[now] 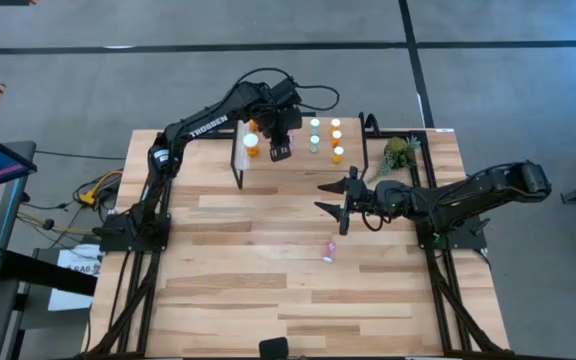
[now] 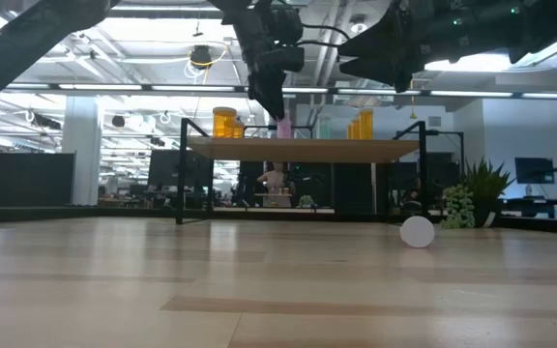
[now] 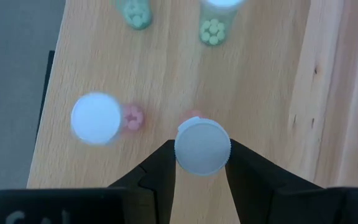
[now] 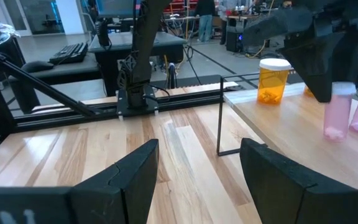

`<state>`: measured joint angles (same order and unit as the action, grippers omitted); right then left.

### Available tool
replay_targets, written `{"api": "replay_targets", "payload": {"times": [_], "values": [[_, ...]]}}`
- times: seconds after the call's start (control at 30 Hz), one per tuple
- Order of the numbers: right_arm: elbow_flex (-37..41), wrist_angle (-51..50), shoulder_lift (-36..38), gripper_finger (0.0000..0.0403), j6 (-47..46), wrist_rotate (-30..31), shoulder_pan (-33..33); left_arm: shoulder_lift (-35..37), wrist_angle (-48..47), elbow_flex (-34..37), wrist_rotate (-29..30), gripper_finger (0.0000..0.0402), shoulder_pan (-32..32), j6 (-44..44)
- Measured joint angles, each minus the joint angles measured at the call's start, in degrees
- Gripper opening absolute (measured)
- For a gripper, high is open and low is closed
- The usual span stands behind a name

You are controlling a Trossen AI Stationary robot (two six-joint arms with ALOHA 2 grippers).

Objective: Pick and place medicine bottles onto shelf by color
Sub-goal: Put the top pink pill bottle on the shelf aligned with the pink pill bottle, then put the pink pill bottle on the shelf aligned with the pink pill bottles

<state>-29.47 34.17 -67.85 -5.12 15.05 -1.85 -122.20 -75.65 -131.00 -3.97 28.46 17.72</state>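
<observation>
1. Shelf (image 1: pixel 288 165) stands at the far side of the worktop (image 1: pixel 268 290), a light-wood platform on thin black legs.
2. Left tool (image 1: pixel 280 150) hangs over the shelf, its two fingers (image 3: pixel 157 171) clenched on the white cap of a pink bottle (image 3: pixel 202 146); in the right wrist view that bottle (image 4: pixel 339 112) hangs upright with its base at the shelf top.
3. Second pink bottle (image 3: pixel 97 118) stands just beside the gripped one, upright on the shelf.
4. Two pale green bottles (image 3: pixel 213 28) stand farther along the shelf, apart from the pink pair.
5. Large orange bottle (image 4: pixel 272 79) stands upright near the shelf's end, with more orange bottles (image 1: pixel 337 153) at the opposite end in the high view.
6. Right tool (image 1: pixel 340 197) hovers above the worktop in front of the shelf, its fingers (image 4: pixel 129 177) spread wide and grasping nothing.
7. One more pink bottle (image 1: pixel 328 250) lies on its side on the worktop, near the right tool and well apart from the shelf; the low view shows its white cap (image 2: pixel 417 232) end-on.
8. Small green plant (image 1: pixel 396 155) sits by the shelf's right end.
</observation>
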Motion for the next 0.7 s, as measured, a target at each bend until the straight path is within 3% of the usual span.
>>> {"api": "replay_targets", "payload": {"times": [0.3, 0.7], "values": [[0.0, -0.7, 0.0, 0.0249, 0.0, 0.0, 0.0, -3.8, -1.0, 0.2, 0.3, 0.0115, 0.1, -0.2], [0.0, -1.0, 0.0, 0.0249, 0.2, 0.0, 0.1, -2.9, -2.9, -0.5, 2.7, 0.0115, 0.1, 0.2]]}}
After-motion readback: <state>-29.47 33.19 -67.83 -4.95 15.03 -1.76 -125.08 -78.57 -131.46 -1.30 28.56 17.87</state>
